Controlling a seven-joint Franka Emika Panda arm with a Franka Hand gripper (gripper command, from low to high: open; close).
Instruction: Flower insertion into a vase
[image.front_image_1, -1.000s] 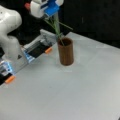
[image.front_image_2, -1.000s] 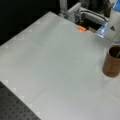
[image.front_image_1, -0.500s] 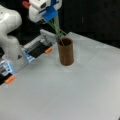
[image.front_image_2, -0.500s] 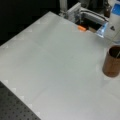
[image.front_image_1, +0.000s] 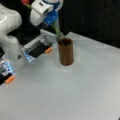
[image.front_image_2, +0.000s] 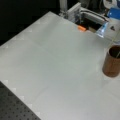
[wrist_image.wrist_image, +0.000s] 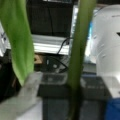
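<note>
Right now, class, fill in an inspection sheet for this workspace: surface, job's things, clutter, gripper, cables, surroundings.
Surface: pale table, bare around the vase.
Job's things: brown vase upright; green flower stem slants from the gripper into its open top.
Clutter: nothing seen.
Gripper: gripper above and to a front view's left of the vase, shut on the stem.
Cables: a dark cable in the wrist view.
Surroundings: metal rail with orange tabs; dark backdrop.

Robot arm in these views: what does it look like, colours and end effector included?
In a front view the arm has glossy white rounded shells with a small dark mark on its base. The end effector has a white body and dark fingers. A dark cable shows in the wrist view.
</note>
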